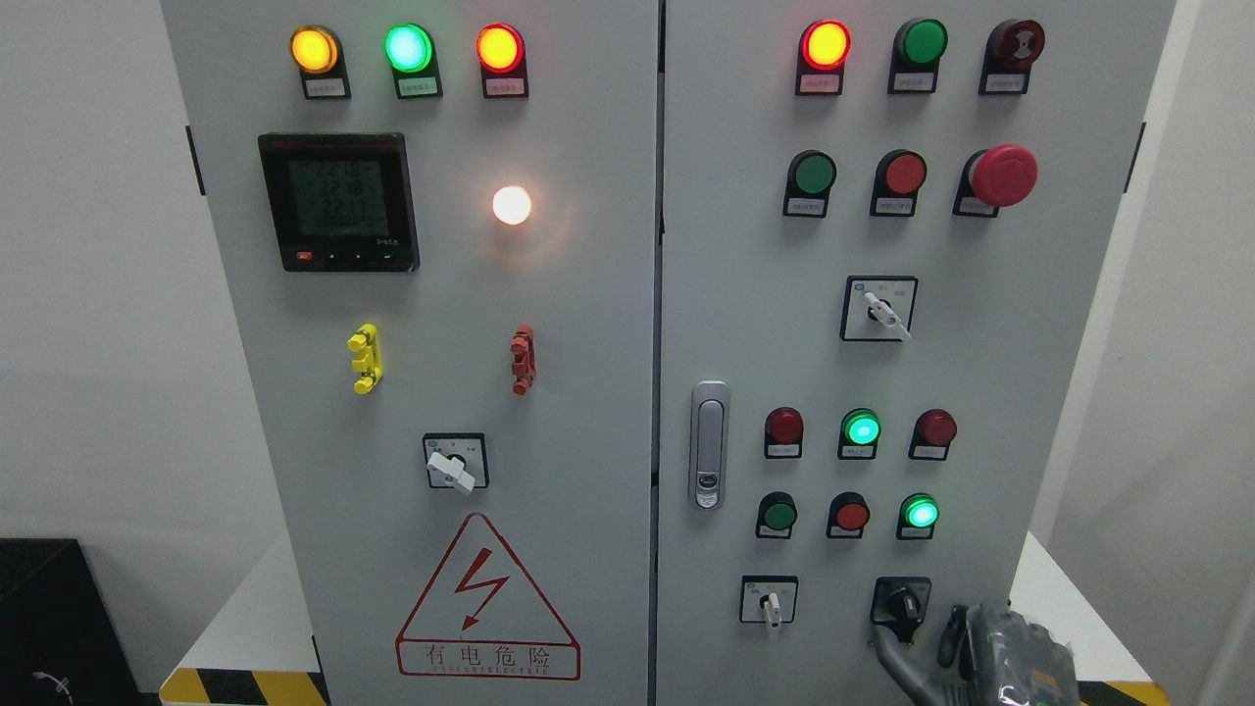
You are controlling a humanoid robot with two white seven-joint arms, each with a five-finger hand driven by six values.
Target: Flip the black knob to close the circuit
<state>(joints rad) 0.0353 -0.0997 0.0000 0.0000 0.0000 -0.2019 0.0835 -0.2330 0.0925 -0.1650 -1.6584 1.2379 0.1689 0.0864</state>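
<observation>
The black knob (900, 601) sits low on the cabinet's (608, 392) right door, beside a white switch (771, 603). The right hand (966, 652) (arm entering at the bottom right) reaches up, one finger (890, 649) just under the knob, fingers loosely curled, gripping nothing.

You face a grey control cabinet (588, 294) | your right hand (980, 652) at lower right | one finger (890, 652) reaching just beneath the black knob (901, 600).
</observation>
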